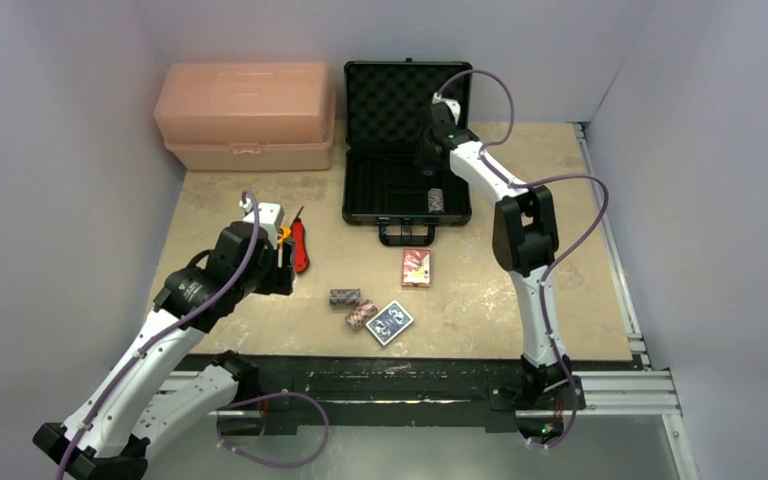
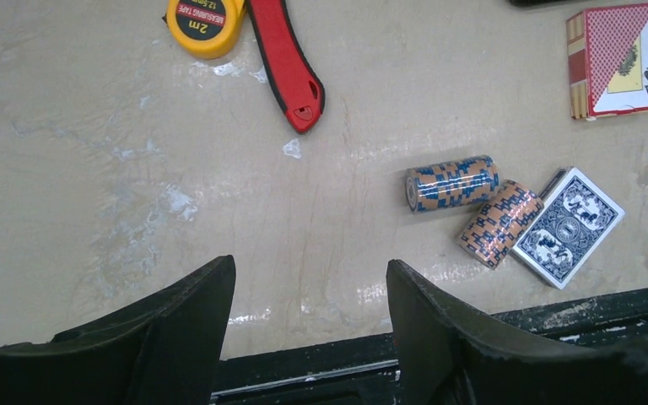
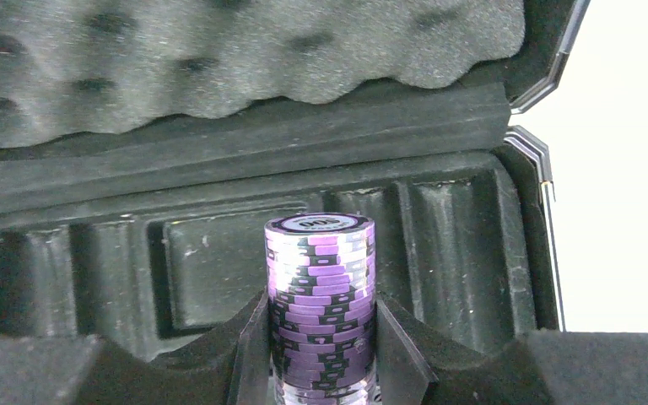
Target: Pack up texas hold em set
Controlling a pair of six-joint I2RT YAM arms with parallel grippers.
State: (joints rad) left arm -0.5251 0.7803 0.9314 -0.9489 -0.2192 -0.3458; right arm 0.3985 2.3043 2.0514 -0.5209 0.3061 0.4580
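**Purple chips in the clamp, two stacks and both decks loose on the table**

The right gripper (image 3: 321,342) is closed on the purple-white chip stack (image 3: 321,270), one finger on each side of the column. The far end of the stack reaches past the fingertips. It is held inside the open briefcase (image 1: 365,190), above the moulded foam slots (image 3: 211,270) and in front of the egg-crate lid lining (image 3: 219,59). I cannot tell whether the stack's far end touches the foam.

I judge this a delicate hold. The column is made of separate discs, dense for their size and smooth at the rim, so only side pressure keeps them in line. A tilt or a slack squeeze could let the unsupported chips slide off. It is best held across the middle of the column, kept square to the slot, and released only once it is seated.

The left gripper (image 2: 310,278) hangs over the table (image 2: 93,169) with its jaws apart and nothing between them. Beyond it, two chip stacks (image 2: 451,183) lie on their sides, close together, and the nearer one touches the blue deck (image 2: 569,226). These will probably roll and fan apart if nudged, so a grip across the rims at mid-length looks safest. The red deck (image 2: 614,59) lies flat farther off. Both boxes look light, stiff and low, and the long edges offer the best purchase.

The red utility knife (image 2: 285,63) and a yellow tape measure (image 2: 205,21) lie near the left gripper's far side. A pink toolbox (image 1: 245,115) stands beside the briefcase.
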